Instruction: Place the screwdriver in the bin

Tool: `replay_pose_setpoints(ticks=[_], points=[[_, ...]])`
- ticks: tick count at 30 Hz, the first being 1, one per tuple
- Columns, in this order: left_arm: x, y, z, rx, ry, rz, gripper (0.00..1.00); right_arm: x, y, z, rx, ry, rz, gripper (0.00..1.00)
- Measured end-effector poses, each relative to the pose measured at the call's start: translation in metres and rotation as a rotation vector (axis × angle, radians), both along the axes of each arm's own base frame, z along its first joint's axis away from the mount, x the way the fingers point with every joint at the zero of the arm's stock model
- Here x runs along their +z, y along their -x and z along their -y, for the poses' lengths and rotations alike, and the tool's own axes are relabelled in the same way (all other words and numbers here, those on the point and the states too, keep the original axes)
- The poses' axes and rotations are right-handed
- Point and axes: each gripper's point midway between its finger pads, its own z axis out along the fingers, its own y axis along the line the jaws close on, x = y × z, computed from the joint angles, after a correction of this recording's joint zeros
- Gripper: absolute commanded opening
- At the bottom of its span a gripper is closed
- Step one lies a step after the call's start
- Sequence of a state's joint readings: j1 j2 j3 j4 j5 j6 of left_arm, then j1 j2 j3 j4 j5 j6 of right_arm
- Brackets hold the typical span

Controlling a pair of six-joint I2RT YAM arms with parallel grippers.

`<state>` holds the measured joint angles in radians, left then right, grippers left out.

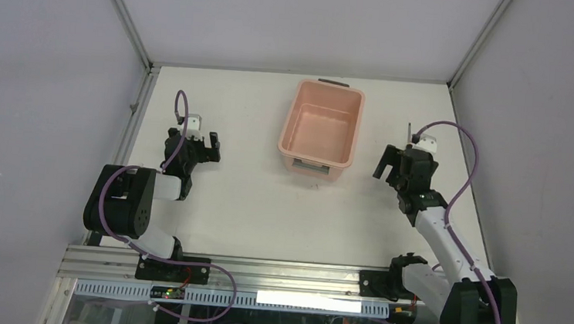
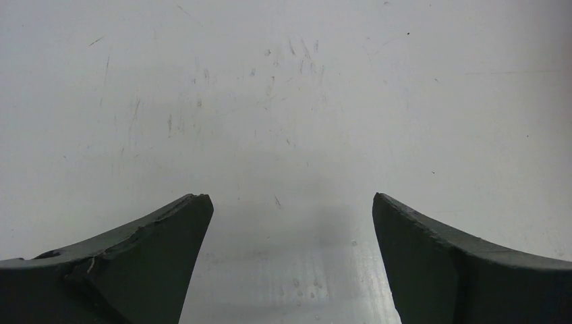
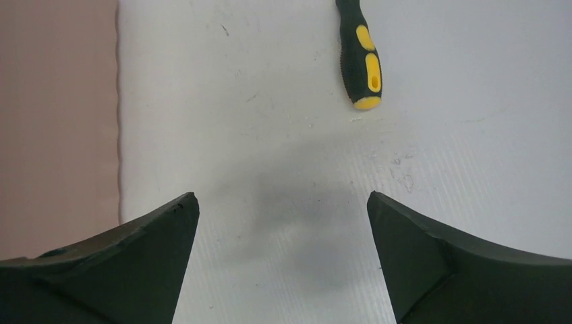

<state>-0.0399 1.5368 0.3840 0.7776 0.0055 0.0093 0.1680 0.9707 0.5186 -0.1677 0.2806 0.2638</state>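
Beyond the right gripper (image 3: 282, 202), jaws spread, the screwdriver (image 3: 361, 57) lay off-centre on the surface (image 3: 256, 121). Closing unaligned could have missed it or rolled it away.

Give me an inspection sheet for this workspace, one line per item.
Surface: white table, lightly scratched and scuffed.
Job's things: small screwdriver with a black and yellow handle lies on the table ahead of the right gripper, outside the bin; pale pink rectangular plastic bin stands at the far middle, empty.
Clutter: nothing seen.
Grippers: left gripper and right gripper both open, holding nothing.
Cables: purple cables loop from each wrist down the arms.
Surroundings: grey walls, aluminium frame rails.
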Motion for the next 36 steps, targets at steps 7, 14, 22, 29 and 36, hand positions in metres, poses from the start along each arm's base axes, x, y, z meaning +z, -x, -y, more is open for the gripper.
replay_pose_setpoints(ticks=[7, 14, 22, 29, 36], points=[[0.000, 0.000, 0.000, 0.000, 0.000, 0.000, 0.99, 0.074, -0.039, 0.000, -0.012, 0.033, 0.040, 0.99], [0.000, 0.000, 0.000, 0.000, 0.000, 0.000, 0.99, 0.112, -0.096, 0.024, -0.067, 0.093, -0.084, 0.97], [0.000, 0.000, 0.000, 0.000, 0.000, 0.000, 0.99, 0.006, -0.112, 0.062, -0.032, 0.106, -0.520, 0.92], [0.000, 0.000, 0.000, 0.000, 0.000, 0.000, 0.99, -0.057, -0.096, 0.077, -0.018, 0.046, -0.723, 0.67], [0.000, 0.000, 0.000, 0.000, 0.000, 0.000, 0.99, -0.080, -0.096, 0.069, 0.035, -0.054, -0.756, 0.21]])
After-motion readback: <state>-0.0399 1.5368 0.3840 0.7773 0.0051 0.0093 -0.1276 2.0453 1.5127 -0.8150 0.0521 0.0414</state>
